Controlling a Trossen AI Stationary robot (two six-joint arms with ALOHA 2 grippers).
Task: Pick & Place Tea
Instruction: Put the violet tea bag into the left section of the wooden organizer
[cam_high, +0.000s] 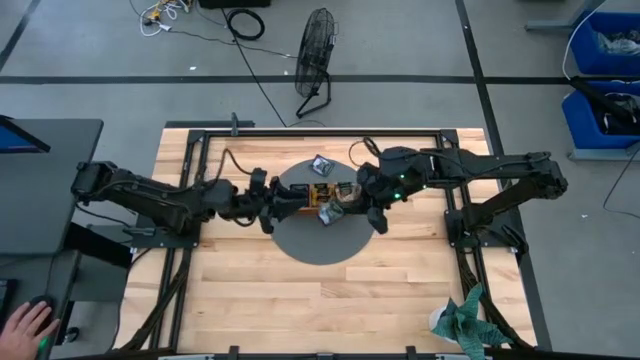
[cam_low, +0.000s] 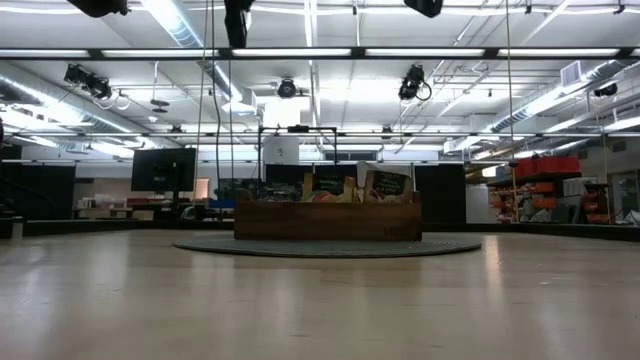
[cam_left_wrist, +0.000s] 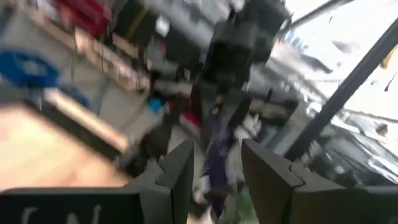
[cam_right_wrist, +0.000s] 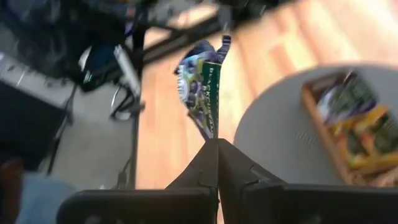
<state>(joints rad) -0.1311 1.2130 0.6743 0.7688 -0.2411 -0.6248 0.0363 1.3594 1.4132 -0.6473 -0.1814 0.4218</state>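
Note:
The brown wooden tray (cam_high: 318, 192) stands on a round grey mat (cam_high: 320, 245) at the table's middle, with several sachets upright in its compartments (cam_low: 327, 190). One dark sachet (cam_high: 320, 165) lies flat on the mat, on the far side of the tray. My right gripper (cam_high: 338, 208) hovers at the tray's near right side, shut on a purple-green sachet (cam_right_wrist: 205, 87). My left gripper (cam_left_wrist: 217, 180) is open at the tray's left end (cam_high: 272, 200). The held sachet (cam_left_wrist: 217, 152) shows beyond the gap between its fingers. Dark parts of the grippers appear at the top edge of the low view. My right gripper pinches the purple-green sachet by its lower edge (cam_right_wrist: 212, 134) between the two shut fingertips. The sachet sticks out past the fingertips, edge-on, and is lifted clear above the mat beside the tray (cam_right_wrist: 348, 124).
A black frame (cam_high: 200, 140) runs around the wooden table. A green cloth (cam_high: 465, 318) lies at the near right corner. On the floor beyond the table are a fan (cam_high: 318, 50) and blue bins (cam_high: 605, 75). A person's hand (cam_high: 25, 325) rests off the table's near left.

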